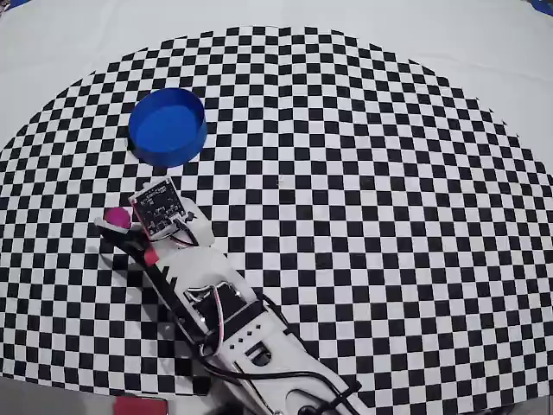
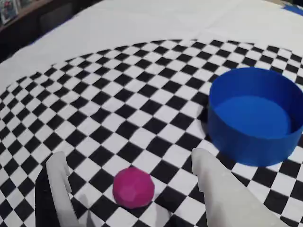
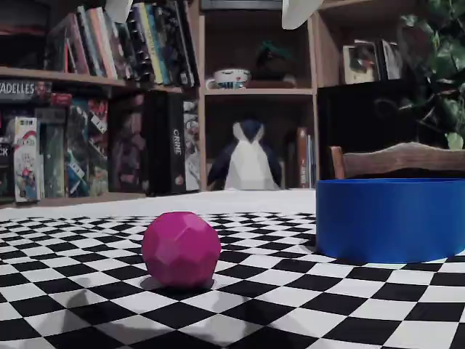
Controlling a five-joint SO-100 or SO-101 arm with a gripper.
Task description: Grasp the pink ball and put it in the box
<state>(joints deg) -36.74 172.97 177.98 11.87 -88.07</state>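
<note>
The pink ball (image 2: pixel 133 187) is a small faceted magenta sphere resting on the checkered mat. My gripper (image 2: pixel 129 161) is open, and its two white fingers (image 2: pixel 215 189) stand wide on either side of the ball without touching it. From overhead, the ball (image 1: pixel 117 217) shows at the left of the gripper (image 1: pixel 123 226), mostly in view. The box (image 1: pixel 168 126) is a round blue tub up and to the right of the ball, empty. The low fixed view shows the ball (image 3: pixel 181 249) on the mat, the box (image 3: pixel 390 218) to its right, and white fingertips (image 3: pixel 298 11) at the top edge.
The checkered mat (image 1: pixel 363 190) lies on a white cloth (image 1: pixel 484 35). The arm's white body (image 1: pixel 233 328) runs down to the bottom edge of the overhead view. Bookshelves (image 3: pixel 94 109) and a wooden chair back (image 3: pixel 396 156) stand beyond the table.
</note>
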